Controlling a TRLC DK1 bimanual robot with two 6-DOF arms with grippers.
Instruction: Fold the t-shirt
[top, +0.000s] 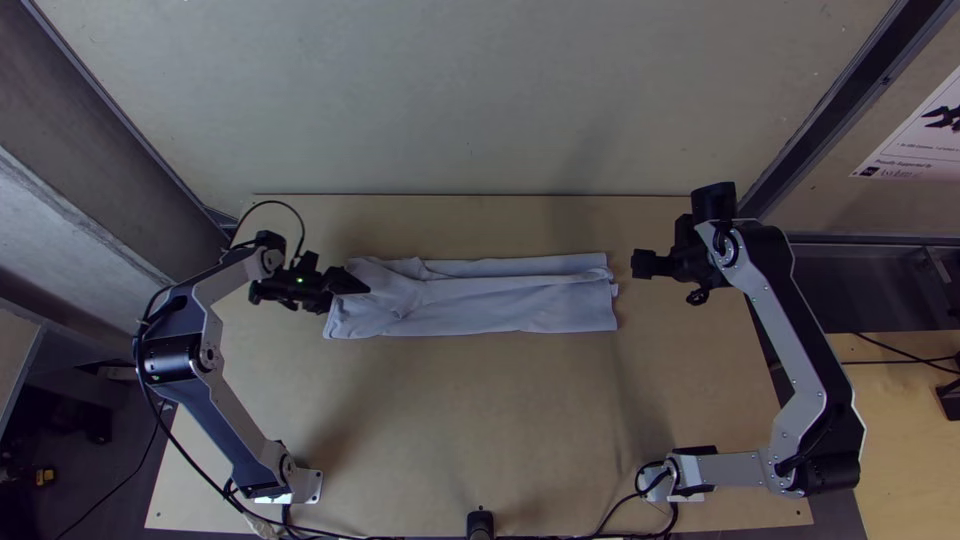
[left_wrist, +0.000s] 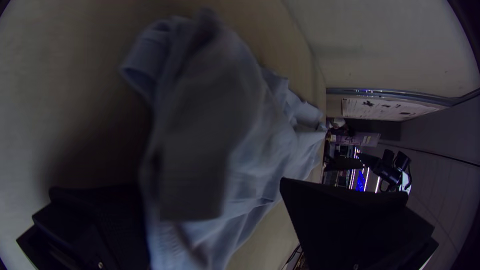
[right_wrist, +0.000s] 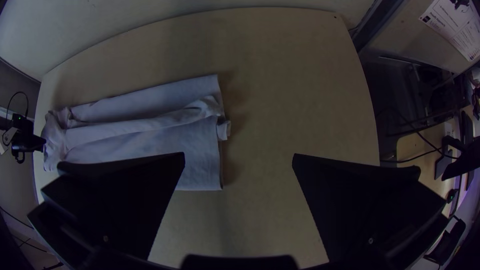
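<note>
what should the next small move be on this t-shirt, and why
Probably close the left end effector on the t-shirt: its fingers stand apart with cloth between them at one end, and the shirt lies in a long, narrow strip that looks ready for a crosswise fold.

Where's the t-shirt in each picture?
Top view: the t-shirt is in the middle.
Left wrist view: the t-shirt is close, seen between the left tool's fingers.
Right wrist view: the t-shirt is partly behind one finger.
All views share the white poster.
</note>
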